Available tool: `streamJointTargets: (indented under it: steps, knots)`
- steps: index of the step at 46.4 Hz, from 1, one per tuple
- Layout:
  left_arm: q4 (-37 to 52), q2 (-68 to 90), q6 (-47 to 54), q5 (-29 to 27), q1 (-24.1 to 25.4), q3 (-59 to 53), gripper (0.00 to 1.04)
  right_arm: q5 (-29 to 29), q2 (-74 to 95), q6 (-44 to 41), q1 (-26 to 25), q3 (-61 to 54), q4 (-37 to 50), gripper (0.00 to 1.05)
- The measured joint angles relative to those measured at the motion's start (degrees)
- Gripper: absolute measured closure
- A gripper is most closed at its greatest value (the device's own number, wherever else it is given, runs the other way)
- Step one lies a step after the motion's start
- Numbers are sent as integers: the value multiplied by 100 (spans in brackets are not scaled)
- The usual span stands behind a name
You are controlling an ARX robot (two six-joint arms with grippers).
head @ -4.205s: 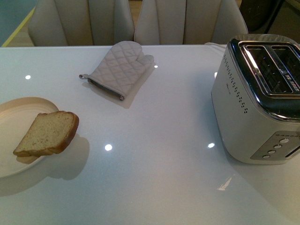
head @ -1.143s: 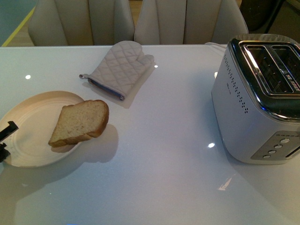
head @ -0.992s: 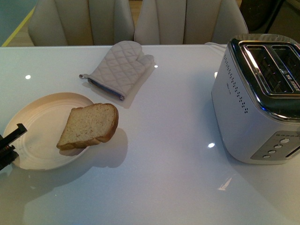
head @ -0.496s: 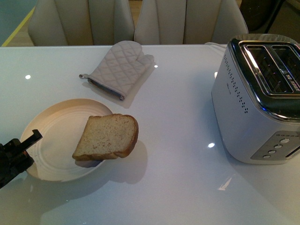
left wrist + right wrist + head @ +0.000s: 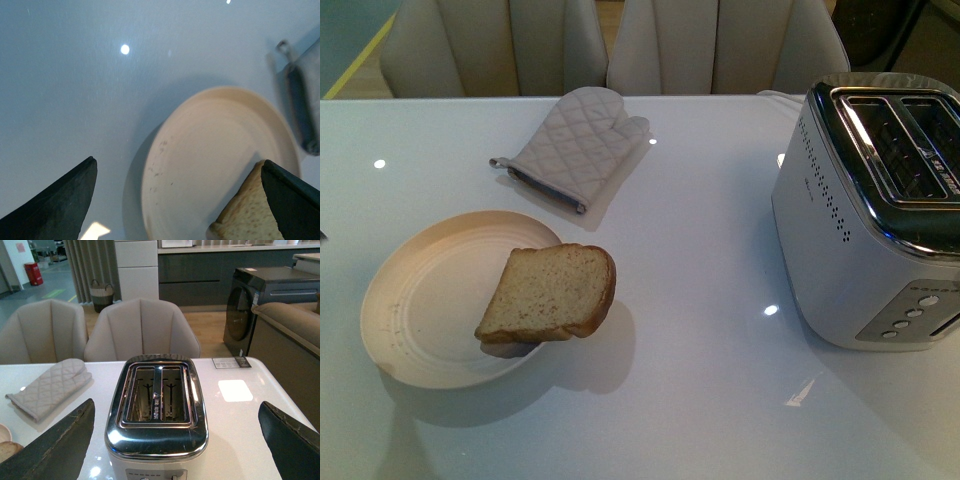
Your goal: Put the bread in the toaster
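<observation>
Since neither arm is gripping anything, I log both as released: the left fingers (image 5: pixel 59 206) are spread wide off to the left of the plate (image 5: pixel 420 305) with only air in the gap, and the right fingers (image 5: pixel 52 452) are spread just as wide above the toaster (image 5: pixel 865 215), apart from it. The bread (image 5: pixel 548 295) sits toward the near-left corner of the bench (image 5: pixel 700 410), tilted: one end is down inside the plate, the rounded crust end is propped on the plate's rim and sticks out past it on the toaster side, shadow under it. In my left wrist view a corner of the bread shows next to one finger tip; I cannot tell whether they touch. The plate's cream floor shows a few dark specks. Toaster stands at the right edge of the bench, well apart from the bread, upright, chrome top up, both slots (image 5: pixel 145 400) facing upward with wire guides showing in my right wrist view. Dotted vent holes (image 5: pixel 825 195) are on its side facing the left edge, round buttons (image 5: pixel 910 312) on the side facing the near edge. A quilted oven mitt (image 5: pixel 578 145) lies flat near the far edge, left of centre, thumb on its right-edge side, cuff with a hanging loop toward the left edge, apart from plate and toaster. Two beige chairs (image 5: pixel 490 45) stand at the far edge. Light spots reflect off the glossy bench top.
</observation>
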Motion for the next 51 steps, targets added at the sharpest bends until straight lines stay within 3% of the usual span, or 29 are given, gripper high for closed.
streamJointTargets:
  steps: [7, 11, 16, 18, 22, 28, 32, 51]
  knots:
    - [-269, -2140, 245, 107, -63, -372, 8, 0, 0, 0, 0, 0, 0, 9]
    - [1749, -2529, 1429, 378, -146, -962, 23, 2, -2, 0, 0, -2, 0, 9]
    - [2787, -2811, 2468, 348, -260, -1429, 39, 0, -2, 0, 0, 0, -2, 9]
    - [2811, -2942, 2688, 310, -293, -1508, 45, 2, -2, 0, 0, -2, -2, 9]
    - [2614, -3493, 3136, 155, -378, -1829, 66, 0, -2, 0, 0, 0, -2, 9]
    - [2299, -3982, 3274, 94, -474, -2039, 86, 0, -2, 0, 0, -2, -2, 9]
    - [2011, -4426, 3303, -289, -789, -2186, 102, 2, -2, 0, 0, 0, -2, 9]
    - [466, -6365, 3348, -330, -903, -2551, 102, 0, -2, 0, 0, -2, -2, 9]
